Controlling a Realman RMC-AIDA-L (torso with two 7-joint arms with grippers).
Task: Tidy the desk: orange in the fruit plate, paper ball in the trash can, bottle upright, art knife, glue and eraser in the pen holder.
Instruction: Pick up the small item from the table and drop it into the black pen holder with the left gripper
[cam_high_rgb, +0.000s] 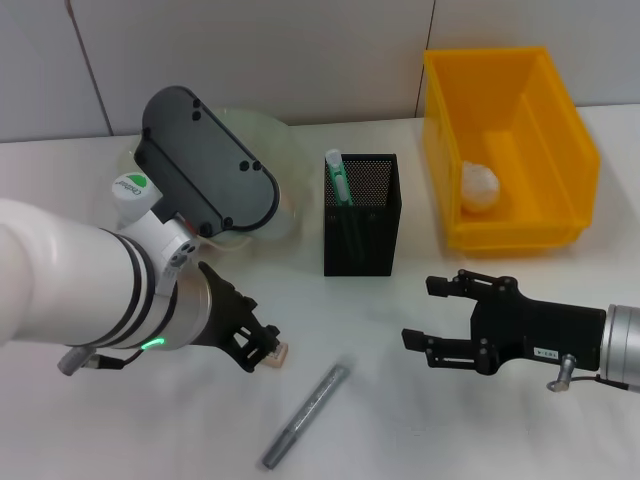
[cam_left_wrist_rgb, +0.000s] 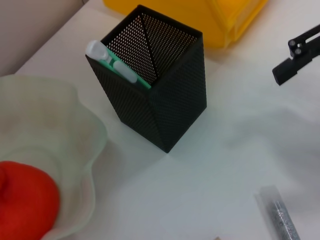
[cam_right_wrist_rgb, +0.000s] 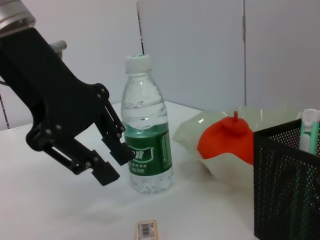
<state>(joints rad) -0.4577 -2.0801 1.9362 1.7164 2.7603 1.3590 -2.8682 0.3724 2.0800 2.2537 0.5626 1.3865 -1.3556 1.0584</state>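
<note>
— What's on the bench around the pen holder (cam_high_rgb: 361, 214)?

— The art knife (cam_high_rgb: 337, 178) already stands in its back left corner. To its right is the trash can (cam_high_rgb: 512, 150) with the paper ball (cam_high_rgb: 478, 185) lying inside. In front, the glue (cam_high_rgb: 306, 416) lies slanted on the bare bench (cam_high_rgb: 400, 420), and the eraser (cam_high_rgb: 281, 352) sits just beside the left hand (cam_high_rgb: 252, 342).

— And that hand?

— Low over the bench, fingers apart, nothing between them; the eraser lies right at its tips. The right hand (cam_high_rgb: 430, 312) hovers off to the right, fingers also spread and empty, pointing left.

— Where's the orange? From the head view I can't find it.

— The left arm's bulk covers most of the fruit plate (cam_high_rgb: 275, 150) there. The left wrist view shows the orange (cam_left_wrist_rgb: 25, 202) resting inside the plate's wavy rim, near the holder. The right wrist view shows it too, knob up.

— The bottle?

— From above only its cap (cam_high_rgb: 131, 187) peeks out beside the arm. The right wrist view shows the bottle (cam_right_wrist_rgb: 146, 131) upright on the bench, just behind the left hand's fingers and beside the plate.
</note>
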